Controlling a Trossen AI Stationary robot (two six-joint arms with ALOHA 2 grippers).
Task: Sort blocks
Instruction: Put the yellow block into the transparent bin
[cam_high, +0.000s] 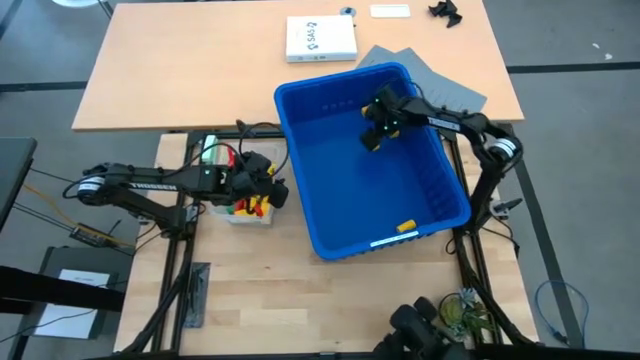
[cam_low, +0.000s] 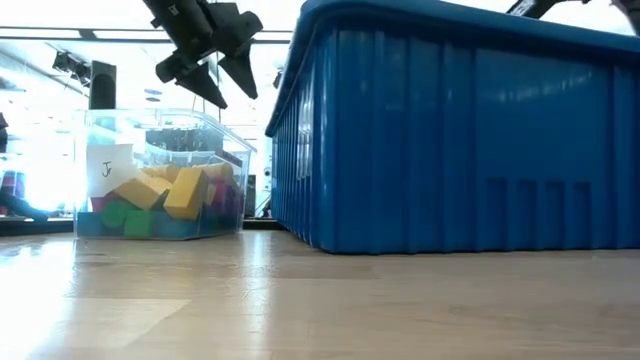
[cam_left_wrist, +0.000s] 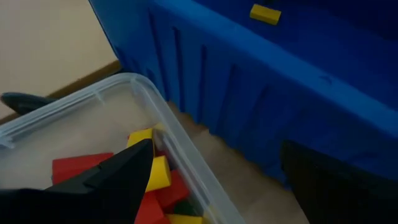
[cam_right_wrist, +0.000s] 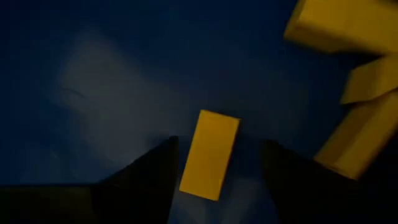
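My right gripper (cam_high: 372, 135) reaches down into the far part of the large blue bin (cam_high: 300, 190). It is open, and a yellow block (cam_right_wrist: 209, 154) lies on the bin floor between its fingers, with a gap on each side. Several more yellow blocks (cam_right_wrist: 348, 28) lie just beyond it, and one yellow block (cam_high: 405, 227) rests near the bin's near wall. My left gripper (cam_high: 270, 186) hangs open above the clear tub (cam_low: 160, 180) and touches nothing. The tub holds red, yellow, green and blue blocks (cam_left_wrist: 149, 180).
The tub stands close against the bin's left wall (cam_left_wrist: 249, 106). On the far table lie a white box (cam_high: 320, 38), a grey sheet (cam_high: 440, 85) and a small black object (cam_high: 445, 12). Bare wood (cam_low: 300, 300) stretches in front of the bin and the tub.
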